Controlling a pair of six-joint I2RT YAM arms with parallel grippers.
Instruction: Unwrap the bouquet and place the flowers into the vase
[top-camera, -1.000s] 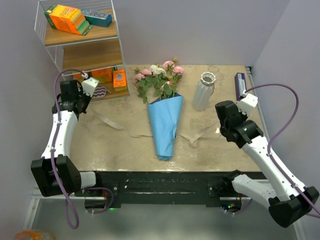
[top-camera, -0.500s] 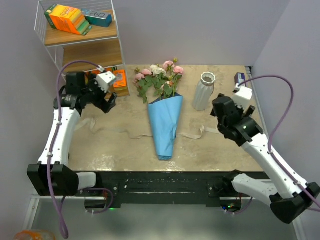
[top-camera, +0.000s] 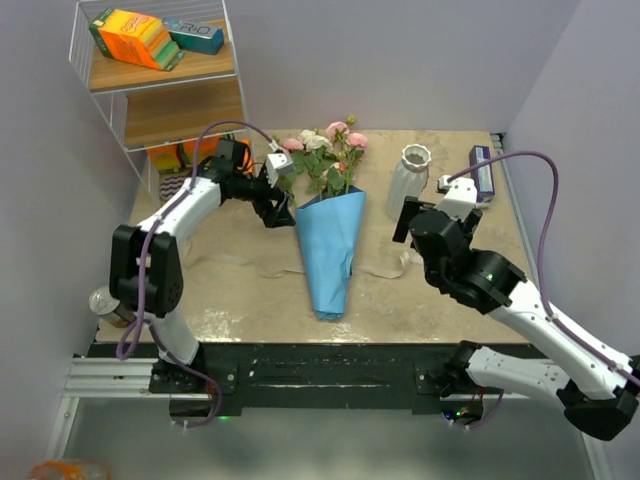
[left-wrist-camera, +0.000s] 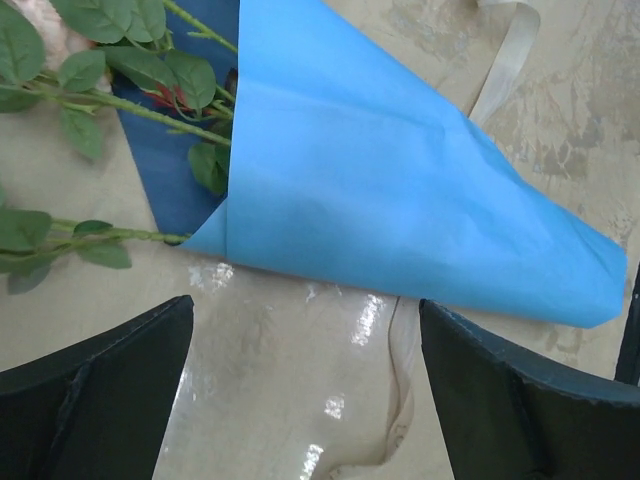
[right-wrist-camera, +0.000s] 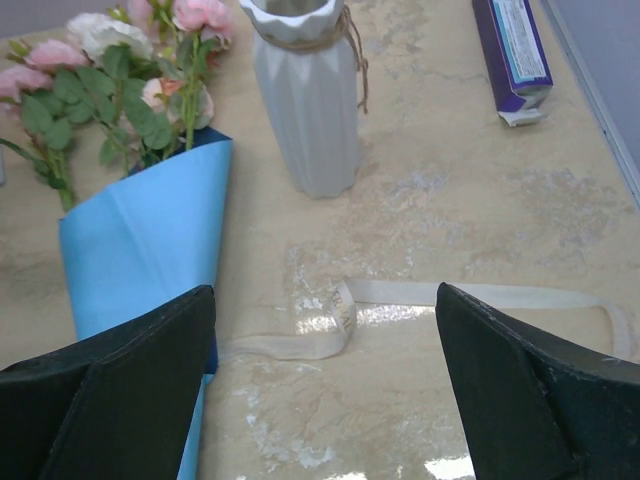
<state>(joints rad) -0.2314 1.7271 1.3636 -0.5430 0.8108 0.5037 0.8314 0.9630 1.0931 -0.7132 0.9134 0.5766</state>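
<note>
A purple box (top-camera: 481, 170) lies by the table's (top-camera: 230, 300) right edge; an orange carton (top-camera: 135, 37) tops the shelf (top-camera: 165, 73).

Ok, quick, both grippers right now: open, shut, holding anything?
Left gripper: open, holding nothing, facing the bouquet.
Right gripper: open, holding nothing, over the ribbon.

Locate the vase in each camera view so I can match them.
Top external: vase upper centre-right, right of the blue paper cone.
Left wrist: not in view.
Right wrist: top centre, upright, twine round its neck.
Shared landmark: the blue paper cone, seen in all three views.
</note>
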